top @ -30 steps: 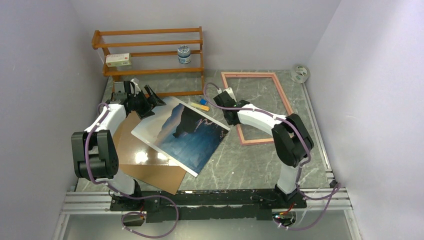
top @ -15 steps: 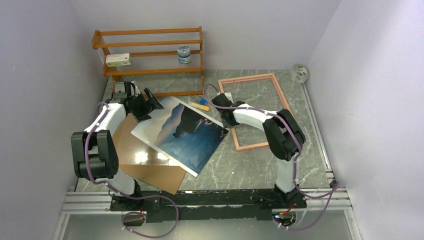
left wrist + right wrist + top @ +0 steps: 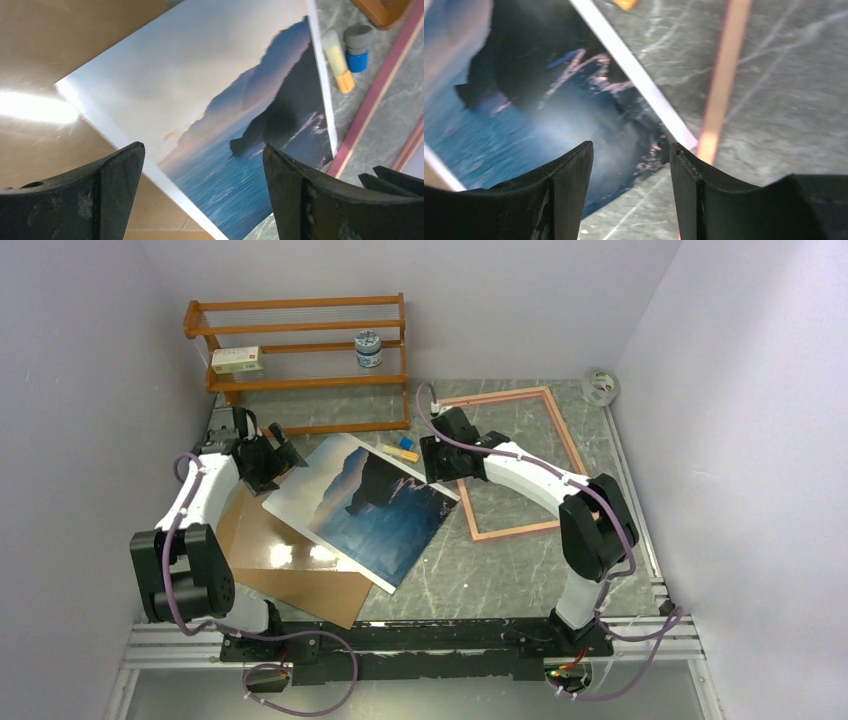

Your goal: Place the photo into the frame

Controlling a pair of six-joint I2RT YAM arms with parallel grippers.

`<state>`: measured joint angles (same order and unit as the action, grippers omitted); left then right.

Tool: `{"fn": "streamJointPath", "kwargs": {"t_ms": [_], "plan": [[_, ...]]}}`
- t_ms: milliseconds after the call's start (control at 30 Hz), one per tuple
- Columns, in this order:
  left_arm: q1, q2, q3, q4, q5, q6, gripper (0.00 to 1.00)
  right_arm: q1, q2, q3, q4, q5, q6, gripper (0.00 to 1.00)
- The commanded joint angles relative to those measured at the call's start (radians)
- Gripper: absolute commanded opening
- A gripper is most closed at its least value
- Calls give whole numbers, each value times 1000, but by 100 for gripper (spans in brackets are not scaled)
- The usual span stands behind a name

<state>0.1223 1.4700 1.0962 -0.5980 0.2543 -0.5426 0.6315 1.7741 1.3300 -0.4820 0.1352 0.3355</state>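
— Blue sea, dark mountains: where is the photo (image 3: pixel 365 505)?
— Face up on the table (image 3: pixel 500 575), one side over the brown hardboard sheet (image 3: pixel 290 565), its far corner at the border of the pink frame (image 3: pixel 510 531), which lies flat beside it.
— And your claws?
— My left gripper (image 3: pixel 202 165) hangs above the photo's pale sky, jaws wide, empty. My right gripper (image 3: pixel 631 155) hovers over that corner, jaws apart, holding nothing.

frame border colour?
Pink. The frame shows best in the top view.
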Motion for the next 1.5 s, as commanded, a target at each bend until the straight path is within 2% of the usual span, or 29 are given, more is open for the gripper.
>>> {"fn": "streamJointPath", "kwargs": {"t_ms": [0,100,300,433,600,700,1000,1167,1300,1467], "plan": [[60,-83,-54,-123,-115,-45,93,13,-11,-29,102,-234,72,61],[110,-114,-101,-142,-112,-61,93,24,17,-44,123,-256,114,61],[150,-151,-157,-84,98,-33,90,30,86,-18,10,-186,251,63],[149,-151,-158,-43,177,-15,90,39,107,-9,-62,-86,321,65],[149,-120,-144,-38,191,-6,89,52,123,8,-158,-8,381,68],[150,-106,-142,-20,207,-11,89,51,131,-19,-176,-7,424,74],[149,-64,-125,-2,254,8,88,48,174,-82,41,-109,453,76],[149,-66,-141,59,317,12,88,51,134,-172,260,-221,398,71],[150,-78,-173,148,424,6,88,50,76,-260,455,-325,365,67],[149,-73,-198,199,471,-17,88,51,104,-261,527,-438,344,64]]}}
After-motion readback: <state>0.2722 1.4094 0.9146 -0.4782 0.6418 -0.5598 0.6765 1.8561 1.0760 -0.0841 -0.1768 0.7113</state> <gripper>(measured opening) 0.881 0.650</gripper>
